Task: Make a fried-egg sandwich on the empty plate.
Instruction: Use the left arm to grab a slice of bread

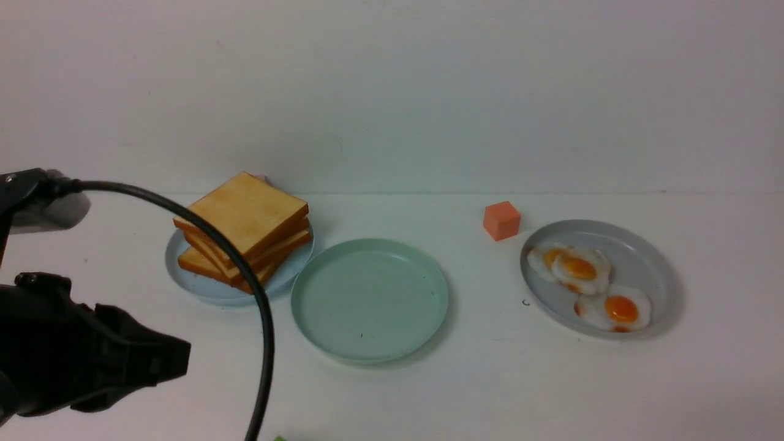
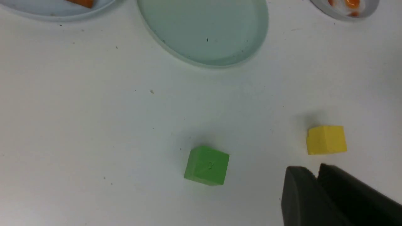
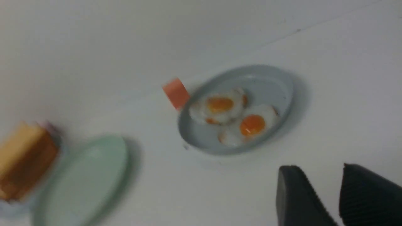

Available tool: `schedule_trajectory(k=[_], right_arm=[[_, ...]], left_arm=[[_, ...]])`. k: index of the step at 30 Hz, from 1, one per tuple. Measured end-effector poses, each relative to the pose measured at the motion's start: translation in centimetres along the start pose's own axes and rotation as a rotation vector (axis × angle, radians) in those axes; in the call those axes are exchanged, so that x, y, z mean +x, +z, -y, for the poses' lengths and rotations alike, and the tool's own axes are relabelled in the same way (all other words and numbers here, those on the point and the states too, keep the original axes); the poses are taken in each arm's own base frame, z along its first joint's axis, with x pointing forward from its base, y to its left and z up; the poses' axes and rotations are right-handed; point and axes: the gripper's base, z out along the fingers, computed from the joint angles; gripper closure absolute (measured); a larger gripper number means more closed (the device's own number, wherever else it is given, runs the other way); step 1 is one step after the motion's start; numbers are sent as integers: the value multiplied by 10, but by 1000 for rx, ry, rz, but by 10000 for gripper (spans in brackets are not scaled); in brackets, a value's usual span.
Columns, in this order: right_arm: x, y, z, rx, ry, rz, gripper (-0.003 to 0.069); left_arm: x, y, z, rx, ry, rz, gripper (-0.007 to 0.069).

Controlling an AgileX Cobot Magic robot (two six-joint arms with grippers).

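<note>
The empty mint-green plate (image 1: pixel 369 300) sits mid-table with nothing on it; it also shows in the left wrist view (image 2: pixel 204 29) and the right wrist view (image 3: pixel 83 182). Toast slices (image 1: pixel 245 229) are stacked on a light blue plate (image 1: pixel 205 288) to its left. Three fried eggs (image 1: pixel 588 285) lie on a grey plate (image 1: pixel 649 263) to the right, also in the right wrist view (image 3: pixel 234 116). No sandwich is assembled. My left gripper (image 2: pixel 315 172) is shut and empty above bare table, near the front left. My right gripper (image 3: pixel 317 171) is open and empty, out of the front view.
An orange cube (image 1: pixel 501 220) stands behind the plates, between the mint and grey ones. A green cube (image 2: pixel 206 165) and a yellow cube (image 2: pixel 326 140) lie on the table near my left gripper. A black cable (image 1: pixel 245 263) arcs in front of the toast.
</note>
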Motion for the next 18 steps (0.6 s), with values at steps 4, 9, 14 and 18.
schedule_trajectory(k=[4, 9, 14, 18], right_arm=[[-11, -1, -2, -32, 194, 117, 418], [-35, -10, -29, -123, 127, 5, 452], [-93, -20, -80, -228, -228, -292, 571], [-124, -12, -110, -322, -408, -589, 652]], left_arm=[[0, 0, 1, 6, 34, -14, 638], [-9, 12, -4, -4, 54, -34, 638], [-35, 31, -9, -22, 72, -24, 638], [-61, 53, 2, -23, 170, -26, 638]])
